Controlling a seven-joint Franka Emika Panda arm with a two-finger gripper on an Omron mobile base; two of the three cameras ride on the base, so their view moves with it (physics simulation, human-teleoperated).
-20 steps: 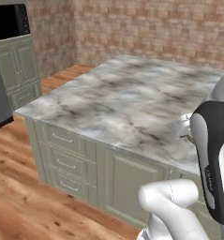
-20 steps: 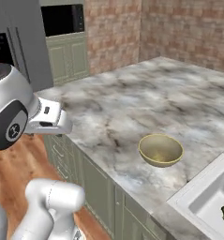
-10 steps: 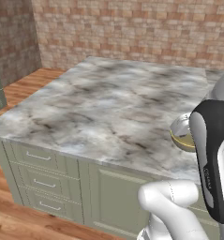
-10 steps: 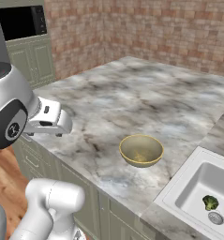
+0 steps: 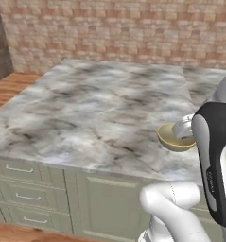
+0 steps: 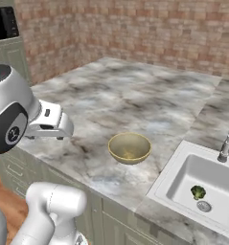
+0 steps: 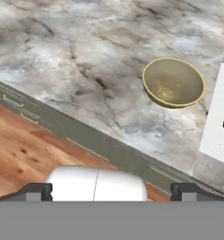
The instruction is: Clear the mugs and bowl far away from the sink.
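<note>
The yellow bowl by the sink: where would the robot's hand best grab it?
Probably the rim of the bowl, from above: it sits upright and open-topped on the counter, too wide to span, so one finger inside and one outside the thin wall. The side away from the sink looks freest.

Wide grey-veined marble countertop (image 6: 135,95) lies open ahead of me. Only the round yellowish-tan bowl (image 6: 130,147) stands near the white inset sink (image 6: 202,177).
</note>
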